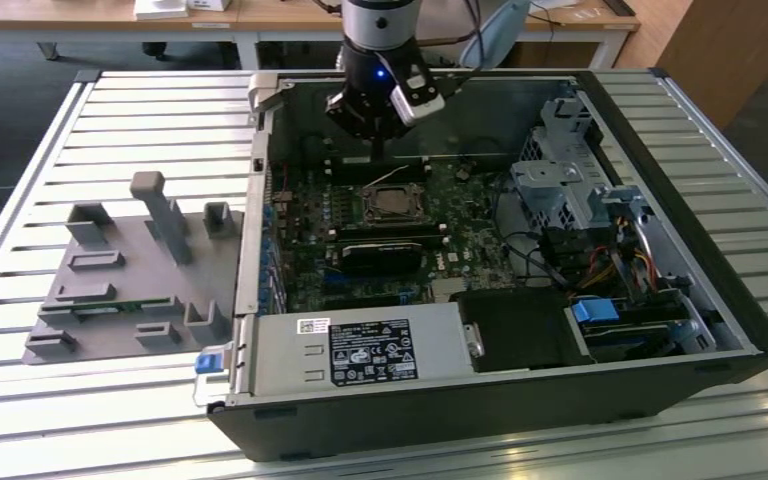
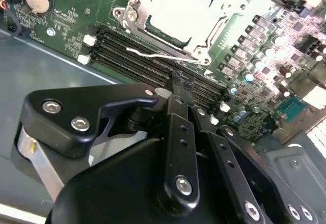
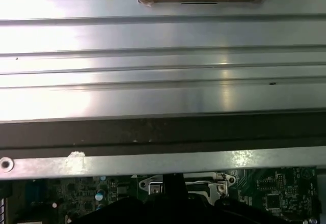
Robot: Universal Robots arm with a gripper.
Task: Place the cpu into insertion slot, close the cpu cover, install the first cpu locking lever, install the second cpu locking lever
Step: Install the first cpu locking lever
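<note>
Inside the insertion slot [image 2: 130,14], the cpu [image 2: 175,7].

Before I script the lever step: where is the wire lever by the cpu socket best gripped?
Probably the locking lever at its bent free end, from above on the side of the memory slots. In the second wrist view the rest is thin wire close along the cpu cover, leaving little to pinch.
</note>
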